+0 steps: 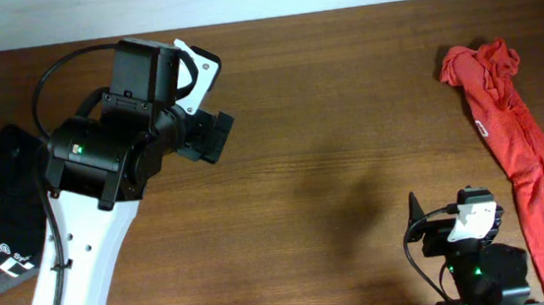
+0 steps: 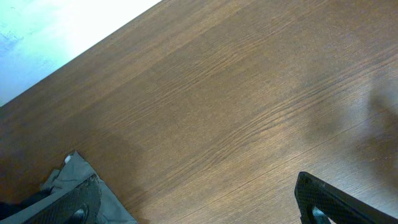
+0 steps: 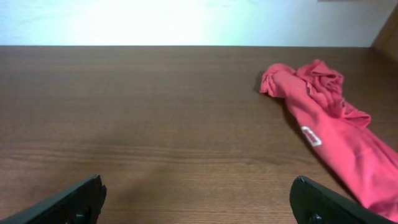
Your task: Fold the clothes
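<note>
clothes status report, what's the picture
Left fingers open, empty. Right fingers open, empty. Crumpled red fabric garment at right edge, black fabric garment at left edge, both untouched. Nothing blocking either.

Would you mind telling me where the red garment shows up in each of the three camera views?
Overhead: the red garment lies along the right edge, with its bunched end toward the top.
Left wrist: not in view.
Right wrist: on the right side, running from mid-frame down to the lower right corner.
Shared landmark: the far edge of the wooden table against the pale wall, visible in all three views.
</note>
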`<act>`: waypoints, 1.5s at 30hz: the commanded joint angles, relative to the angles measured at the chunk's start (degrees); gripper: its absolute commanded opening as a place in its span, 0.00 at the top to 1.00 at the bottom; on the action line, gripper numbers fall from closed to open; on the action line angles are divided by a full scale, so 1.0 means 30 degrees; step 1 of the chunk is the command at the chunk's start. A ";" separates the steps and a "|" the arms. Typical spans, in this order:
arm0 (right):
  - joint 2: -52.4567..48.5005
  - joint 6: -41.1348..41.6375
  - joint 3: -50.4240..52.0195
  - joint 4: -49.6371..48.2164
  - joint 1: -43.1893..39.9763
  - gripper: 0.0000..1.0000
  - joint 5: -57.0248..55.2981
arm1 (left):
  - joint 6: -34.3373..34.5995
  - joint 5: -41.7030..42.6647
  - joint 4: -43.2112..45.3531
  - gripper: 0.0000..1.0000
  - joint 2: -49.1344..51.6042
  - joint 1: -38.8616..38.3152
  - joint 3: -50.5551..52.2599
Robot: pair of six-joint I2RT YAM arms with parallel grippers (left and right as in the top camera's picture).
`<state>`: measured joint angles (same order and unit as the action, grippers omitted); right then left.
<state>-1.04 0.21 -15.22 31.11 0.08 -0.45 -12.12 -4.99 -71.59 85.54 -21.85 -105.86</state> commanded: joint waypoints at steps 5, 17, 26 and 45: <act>0.0284 0.0080 0.2579 -0.1851 -0.0117 0.01 0.0525 | 0.0313 -0.0211 -0.0022 0.01 -0.0335 -0.0044 -0.0007; 0.0211 0.0073 0.2739 -0.2375 -0.0138 0.01 0.0510 | 0.0313 -0.0211 -0.0022 0.01 -0.0335 -0.0044 -0.0007; 0.0211 0.0073 0.2739 -0.2375 -0.0138 0.01 0.0510 | 0.0313 -0.0211 -0.0022 0.01 -0.0335 -0.0044 -0.0007; 0.0211 0.0073 0.2739 -0.2375 -0.0146 0.01 0.0510 | 0.0321 -0.5340 0.4954 0.01 -0.3840 0.0233 0.5187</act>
<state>-0.91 0.21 -7.53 24.16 0.08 0.80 -11.92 -17.56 -60.31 79.11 -21.71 -95.96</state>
